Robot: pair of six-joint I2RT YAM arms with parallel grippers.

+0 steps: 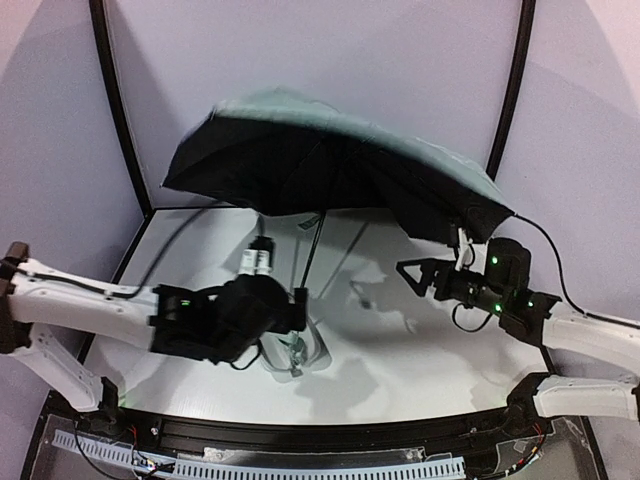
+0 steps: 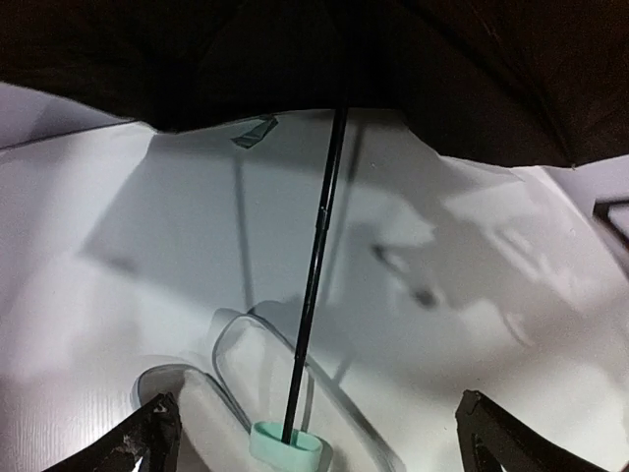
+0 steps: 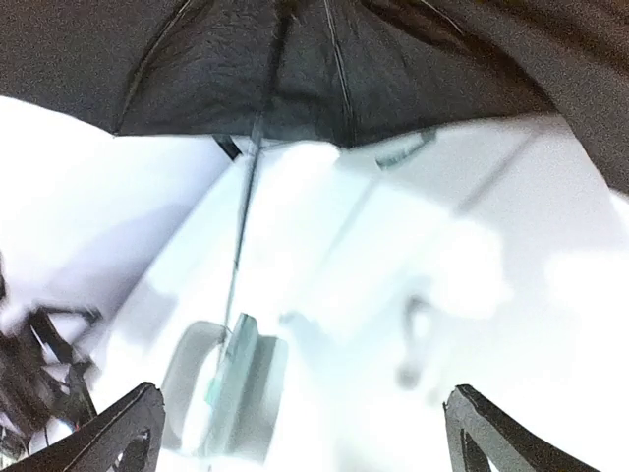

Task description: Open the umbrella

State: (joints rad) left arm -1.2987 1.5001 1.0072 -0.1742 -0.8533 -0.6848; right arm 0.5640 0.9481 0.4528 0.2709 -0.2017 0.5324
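The umbrella (image 1: 300,160), a compact folding type with pale mint-green fabric outside and black lining, stands fully spread above the white table (image 1: 430,370). It is tilted so that its rim dips toward the right arm. Judge the opening step as done: the ribs are extended and the fabric is taut.

Expect the canopy to be light but broad; it will catch air and swing on any quick move. Treat the ribs and the thin black shaft (image 2: 316,256) as fragile and do not clamp them. Take hold at the small mint block handle (image 2: 285,447), the only stiff, solid part. Its smooth plastic may slip, so close squarely across its flat sides.

The left gripper (image 2: 314,413) has its jaws spread wide, one on each side of the handle and both clear of it. The right gripper (image 3: 305,393) is likewise spread wide and holds nothing; it sits under the canopy's right rim. You cannot tell whether the rim rests on that arm.

The pale translucent oval hard case (image 2: 221,369) lies on the table at the handle, touching it or just beside it, and obstructs any lowering there. A mint closing tab (image 2: 256,130) hangs from the canopy edge.
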